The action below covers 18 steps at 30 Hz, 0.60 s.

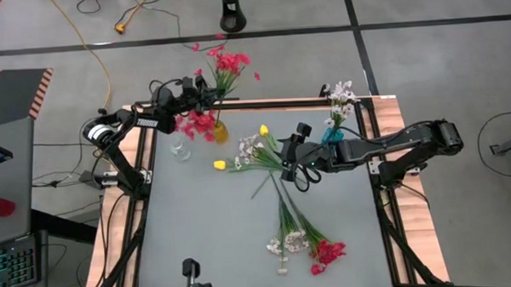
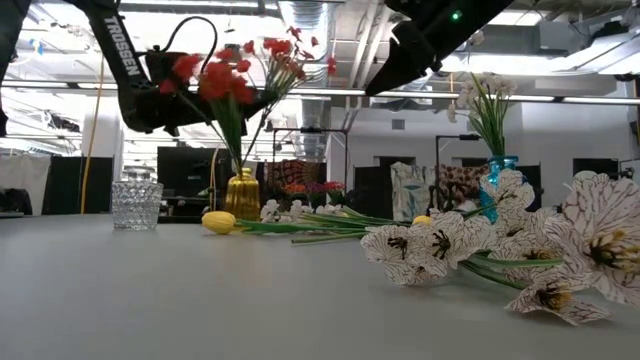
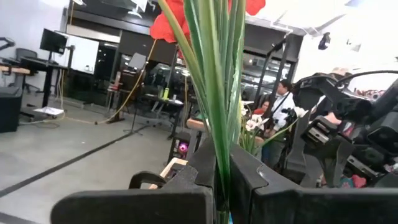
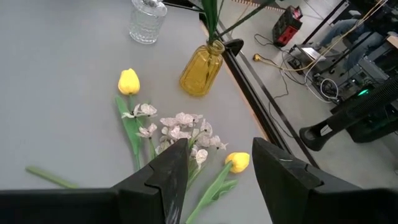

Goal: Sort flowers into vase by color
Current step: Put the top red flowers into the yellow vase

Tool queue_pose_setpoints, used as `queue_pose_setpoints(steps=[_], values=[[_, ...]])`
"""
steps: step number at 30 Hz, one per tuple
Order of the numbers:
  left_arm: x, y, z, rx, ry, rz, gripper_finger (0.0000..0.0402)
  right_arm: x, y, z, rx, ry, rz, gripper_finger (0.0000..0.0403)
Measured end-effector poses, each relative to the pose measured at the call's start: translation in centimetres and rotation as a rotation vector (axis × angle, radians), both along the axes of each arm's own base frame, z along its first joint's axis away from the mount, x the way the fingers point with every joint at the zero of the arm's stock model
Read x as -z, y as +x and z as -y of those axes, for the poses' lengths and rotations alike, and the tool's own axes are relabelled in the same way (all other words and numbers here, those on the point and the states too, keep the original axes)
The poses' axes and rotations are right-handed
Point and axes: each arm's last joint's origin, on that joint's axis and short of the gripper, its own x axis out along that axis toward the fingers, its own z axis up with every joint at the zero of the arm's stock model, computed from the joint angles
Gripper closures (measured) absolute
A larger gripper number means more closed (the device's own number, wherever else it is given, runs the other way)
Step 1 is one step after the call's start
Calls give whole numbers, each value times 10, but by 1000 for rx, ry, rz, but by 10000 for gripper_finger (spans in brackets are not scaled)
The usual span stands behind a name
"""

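Observation:
My left gripper [image 1: 201, 103] is shut on a red-pink spray [image 1: 195, 124] beside the yellow vase [image 1: 220, 132], which holds another red spray [image 1: 227, 63]. My right gripper [image 4: 214, 171] is open and hovers over loose flowers lying on the table: yellow tulip buds [image 4: 238, 162] [image 4: 129, 81] and white blossoms [image 4: 183, 127]. A blue vase [image 1: 334, 134] holds white blossoms [image 1: 341, 96]. More white [image 1: 289, 242] and red [image 1: 326, 254] sprays lie nearer the table's near edge. My left gripper pinches the red spray's bundle of green stems [image 3: 219, 155] between its two fingers, which lie across the stems. The spray stands upright, its blossoms [image 2: 215, 78] above the fingers. The stems' lower end is hidden behind the fingers.
A clear cut-glass vase [image 1: 181, 149] stands near the yellow vase, close to the table's left edge. Wooden side rails [image 1: 401, 155] frame the grey table. Free table surface lies on the near left [image 1: 207, 230]. Cables and stands sit on the floor beyond the far edge.

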Motion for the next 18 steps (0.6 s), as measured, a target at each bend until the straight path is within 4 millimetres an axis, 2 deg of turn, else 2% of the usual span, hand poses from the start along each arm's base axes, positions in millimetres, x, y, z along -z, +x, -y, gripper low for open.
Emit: queue_pose_setpoints(steps=[9, 18], values=[[1, 1, 0, -23, 73, -24, 401, 0, 0, 0, 9, 17, 11, 200], [12, 10, 3, -15, 124, -116, 401, 0, 0, 0, 10, 17, 12, 200]])
